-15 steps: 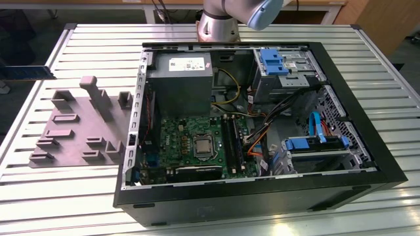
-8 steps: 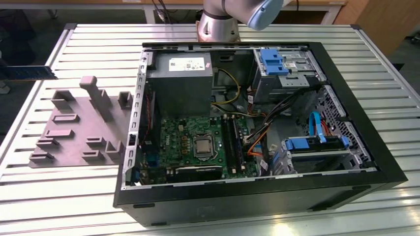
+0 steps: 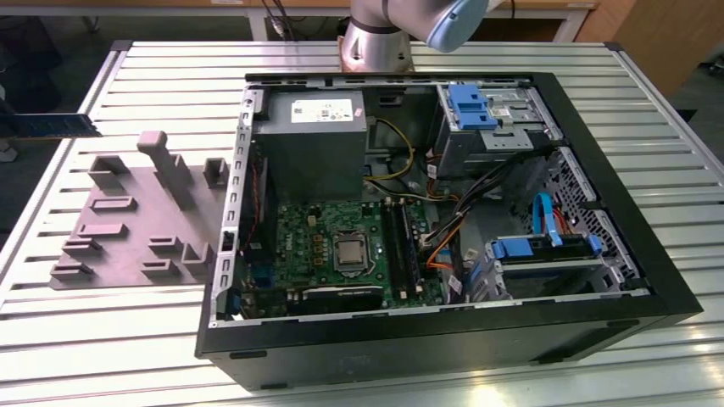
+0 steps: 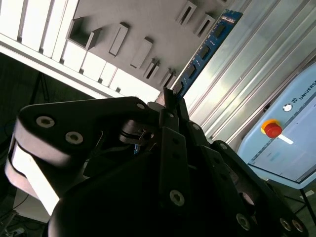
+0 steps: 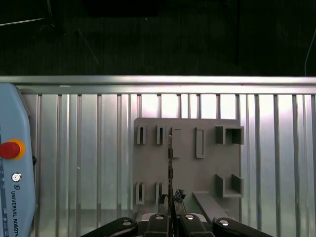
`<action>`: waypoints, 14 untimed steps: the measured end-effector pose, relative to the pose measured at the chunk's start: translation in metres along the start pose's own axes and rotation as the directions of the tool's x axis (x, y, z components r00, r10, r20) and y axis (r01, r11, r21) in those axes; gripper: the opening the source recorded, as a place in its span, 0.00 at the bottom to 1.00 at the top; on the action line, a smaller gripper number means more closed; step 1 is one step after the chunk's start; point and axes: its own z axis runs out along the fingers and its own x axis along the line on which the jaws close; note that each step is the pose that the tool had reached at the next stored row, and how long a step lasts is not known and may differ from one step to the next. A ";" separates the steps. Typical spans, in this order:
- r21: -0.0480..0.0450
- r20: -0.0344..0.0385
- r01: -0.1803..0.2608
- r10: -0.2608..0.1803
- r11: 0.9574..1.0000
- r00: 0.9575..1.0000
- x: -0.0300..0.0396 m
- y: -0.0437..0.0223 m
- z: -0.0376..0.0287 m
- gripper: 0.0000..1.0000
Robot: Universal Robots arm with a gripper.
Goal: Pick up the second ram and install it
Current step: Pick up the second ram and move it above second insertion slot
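The gripper (image 4: 170, 96) is clamped on one short end of the second ram (image 4: 205, 47), and the rest of the stick pokes straight out past the fingertips with nothing supporting it. In the first wrist view you're looking at the ram edge-on, a thin dark line running away from the fingers (image 5: 163, 200), with the grey fixture block (image 5: 207, 173) further out beyond the gripper and the stick's free end. In the exterior view the ram (image 3: 51, 125) hangs in the air off to the side, well apart from the open PC case (image 3: 453, 356) and its memory slots (image 3: 398, 242). Handling-wise I'd call it very light, stiff and flat, but kinda fragile: bare chips on the face, thin board, contacts along one long edge. Pinching the flat faces near an end like this looks sensible to me, though that long overhang means any knock would lever it in the grip. As for writing, I can't make out a label on the ram itself. The power supply has a white sticker (image 3: 322, 110) that's too small to read, and the teach pendant (image 5: 15, 197) beside the gripper has a red button (image 5: 9, 149) and some lettering.
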 end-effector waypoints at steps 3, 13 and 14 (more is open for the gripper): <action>0.000 0.000 0.000 0.000 1.000 1.000 0.0000 -0.0008 -0.0001 0.14; 0.000 0.000 0.000 0.000 1.000 1.000 -0.0001 -0.0032 -0.0001 0.14; 0.000 0.000 0.000 0.000 1.000 1.000 -0.0001 -0.0034 -0.0001 0.14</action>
